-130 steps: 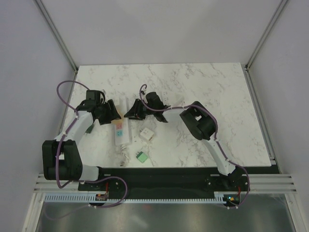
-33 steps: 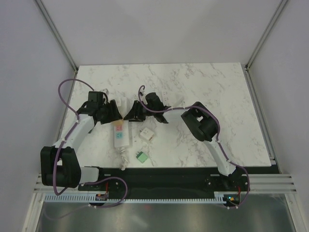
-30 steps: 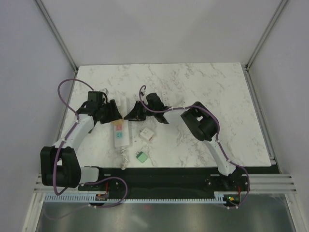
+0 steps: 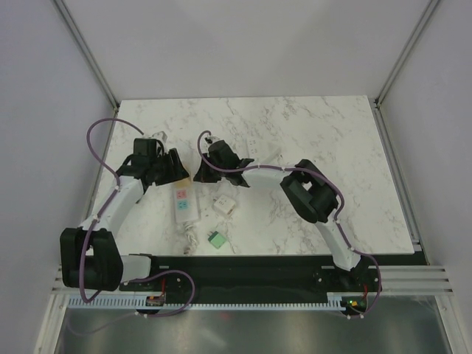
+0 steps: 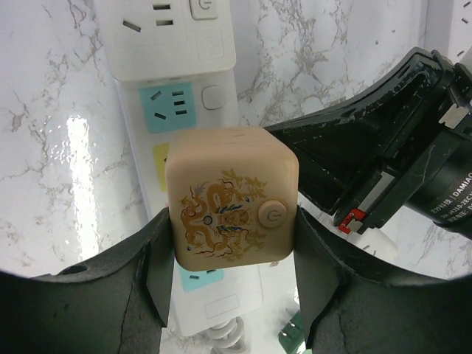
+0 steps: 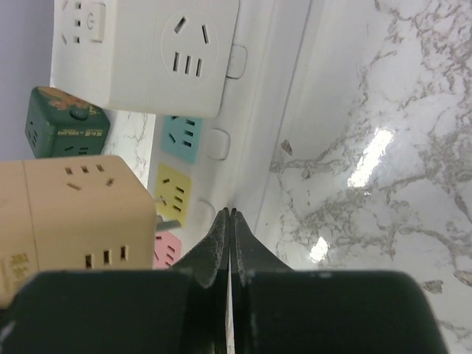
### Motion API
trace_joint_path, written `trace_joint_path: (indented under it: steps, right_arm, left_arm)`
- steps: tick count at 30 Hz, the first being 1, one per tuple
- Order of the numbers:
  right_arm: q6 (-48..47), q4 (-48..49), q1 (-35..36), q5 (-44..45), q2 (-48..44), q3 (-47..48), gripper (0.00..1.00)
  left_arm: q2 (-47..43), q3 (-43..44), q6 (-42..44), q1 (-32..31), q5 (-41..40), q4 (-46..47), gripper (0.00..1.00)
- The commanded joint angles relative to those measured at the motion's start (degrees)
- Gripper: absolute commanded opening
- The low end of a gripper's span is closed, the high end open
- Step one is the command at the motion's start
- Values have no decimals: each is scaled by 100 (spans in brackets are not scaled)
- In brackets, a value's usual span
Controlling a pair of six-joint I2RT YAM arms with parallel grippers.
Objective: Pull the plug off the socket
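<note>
The plug (image 5: 232, 195) is a beige cube with a gold dragon and a round button. My left gripper (image 5: 232, 243) is shut on its two sides, holding it over the socket (image 5: 181, 110). The socket is a long white strip (image 4: 186, 206) with pink, yellow and blue outlet faces. In the right wrist view a metal prong shows between the plug (image 6: 74, 221) and the socket (image 6: 254, 110); I cannot tell whether its tip is still in. My right gripper (image 6: 230, 215) is shut with nothing in it, its tips pressed on the socket's edge. From above, my left gripper (image 4: 175, 168) and right gripper (image 4: 199, 175) face each other across the socket's far part.
A white cube adapter (image 4: 223, 205) lies just right of the socket. A green cube adapter (image 4: 215, 240) sits near the front edge, by the socket's coiled cord (image 4: 189, 240). White marble table (image 4: 310, 147).
My right gripper has closed and is on the socket beside the plug. My left gripper still holds the plug and has barely moved.
</note>
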Motion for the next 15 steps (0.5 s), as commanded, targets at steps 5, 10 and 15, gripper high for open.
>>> trace_joint_path:
  steps: [5,10,15]
  right_arm:
    - [-955,-909,-48,279,-1096,-492,0]
    - [-1289,-1094,-31,358,-1809,-1264,0]
    - [-1395,-981,-13,262,-2311,-1854,0]
  left_arm:
    - [-570,122,-33,-2,-670,236,2]
    - [-1053,183,-313,-1,-2327,-228,2]
    - [-1160,552,-577,-1,-3509,-721,2]
